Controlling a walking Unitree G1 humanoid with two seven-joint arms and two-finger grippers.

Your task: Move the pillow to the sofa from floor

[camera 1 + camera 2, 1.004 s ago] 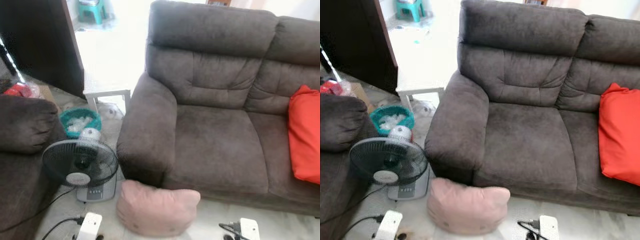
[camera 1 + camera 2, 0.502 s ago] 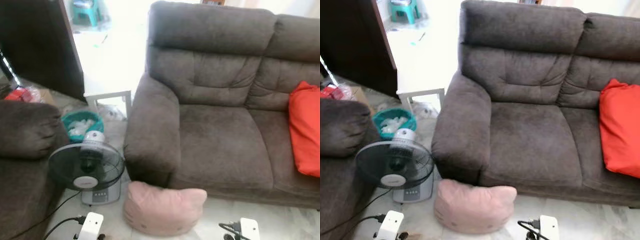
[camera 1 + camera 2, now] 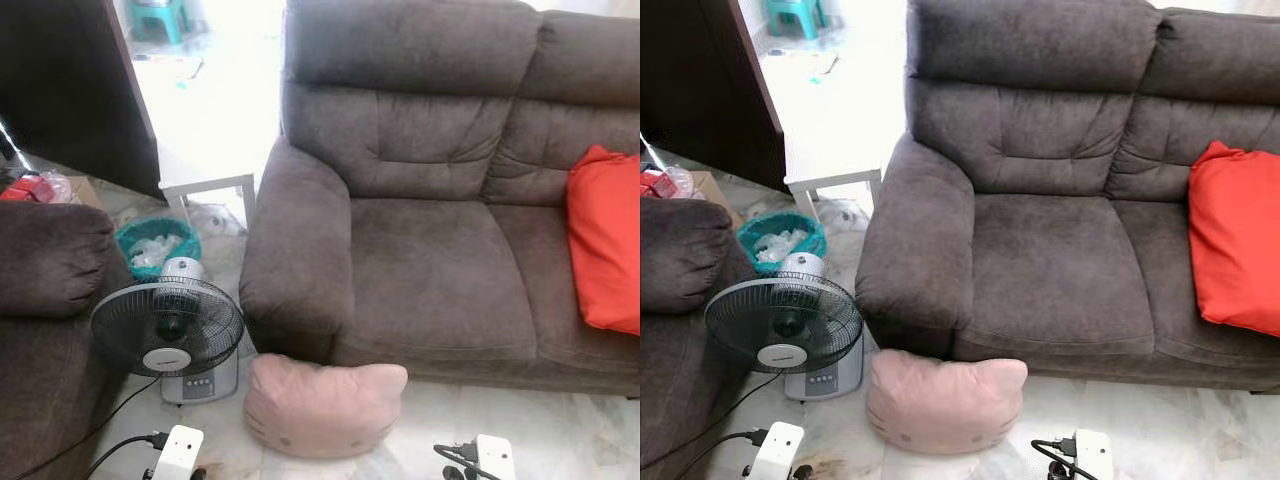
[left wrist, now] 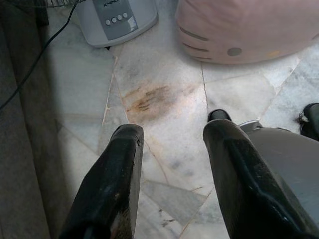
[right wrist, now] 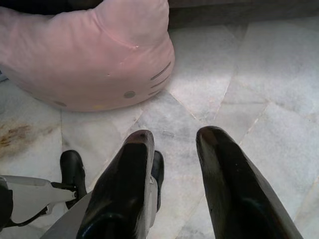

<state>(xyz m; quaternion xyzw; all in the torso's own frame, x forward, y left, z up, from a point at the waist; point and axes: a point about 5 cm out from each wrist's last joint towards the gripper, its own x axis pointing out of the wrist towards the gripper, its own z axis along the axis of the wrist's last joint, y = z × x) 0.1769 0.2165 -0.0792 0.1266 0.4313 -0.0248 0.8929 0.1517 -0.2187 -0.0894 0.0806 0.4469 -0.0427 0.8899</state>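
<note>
Left wrist view: left gripper (image 4: 169, 144) low over the marble floor (image 4: 164, 99), fingers spread, holding nothing. Right gripper (image 5: 172, 144) likewise low and spread, empty. Pink pillow (image 3: 322, 404) lies on the floor against the front of the brown sofa (image 3: 440, 260) (below its armrest). Teal basket (image 3: 157, 243) holds pale crumpled items. A fan (image 3: 168, 330) stands just beside the pillow; an orange cushion (image 3: 605, 240) is on the seat.

Left gripper (image 4: 169, 137) low, pointing down, fingers (image 4: 112, 184) parted, holding nothing; right gripper (image 5: 174, 137) same pose, fingers (image 5: 227, 184) parted, also holding nothing.
</note>
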